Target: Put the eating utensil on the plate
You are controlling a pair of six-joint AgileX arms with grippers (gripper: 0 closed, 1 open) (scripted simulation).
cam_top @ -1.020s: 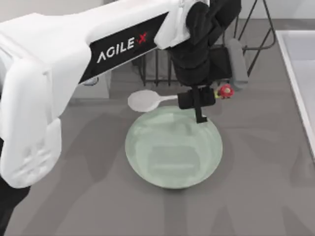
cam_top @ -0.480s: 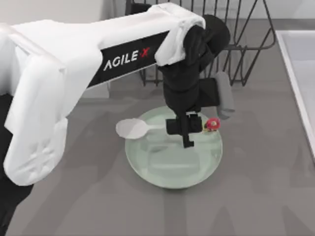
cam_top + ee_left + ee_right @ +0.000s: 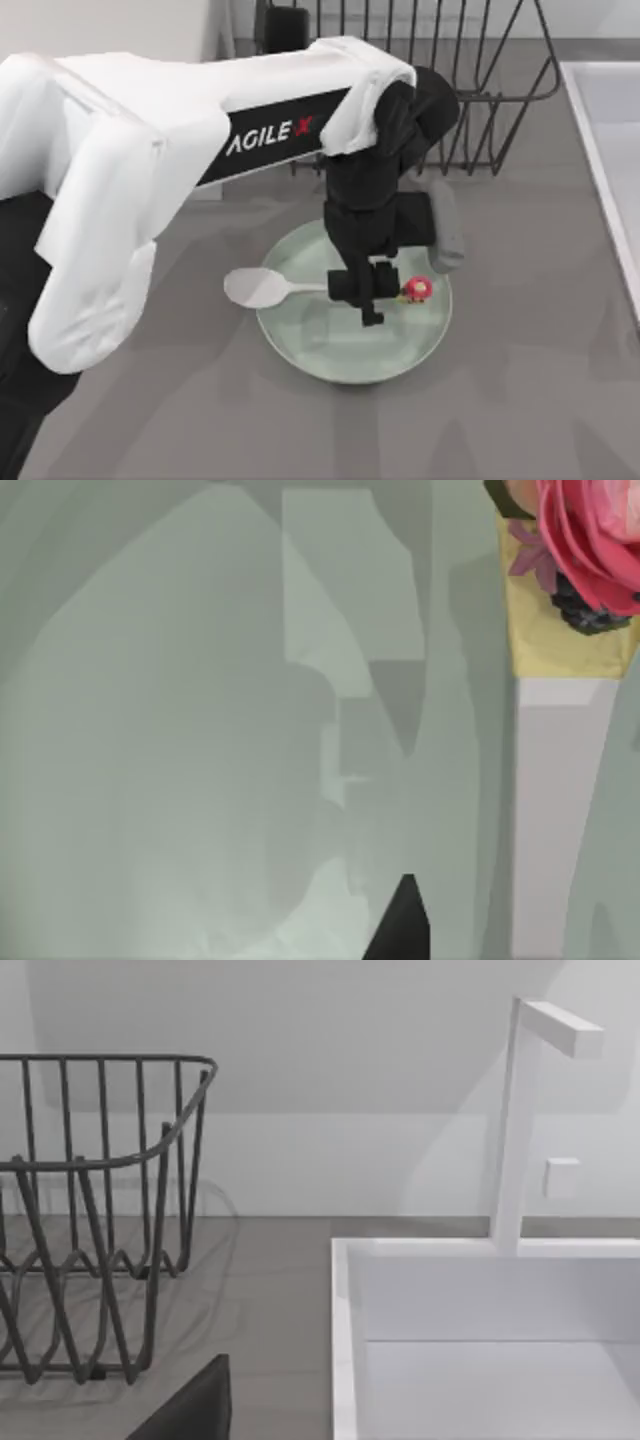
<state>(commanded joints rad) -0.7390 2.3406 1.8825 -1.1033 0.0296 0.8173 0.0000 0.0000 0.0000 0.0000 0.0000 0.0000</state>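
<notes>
White, slim-handled spoon with a red ornament [image 3: 300,289] hangs clenched in your left pincer [image 3: 369,297] over the round mint-green plate [image 3: 330,345], bowl past the rim. Lower, then release.

The left gripper [image 3: 370,296] hangs over the plate [image 3: 300,345] with its fingers clamped on the handle of the spoon [image 3: 262,287]. The spoon lies level across the plate; its bowl juts out past the left rim over the grey table [image 3: 520,400], and its red ornament sits over the right half. A dark wire rack [image 3: 470,90] stands behind.
</notes>
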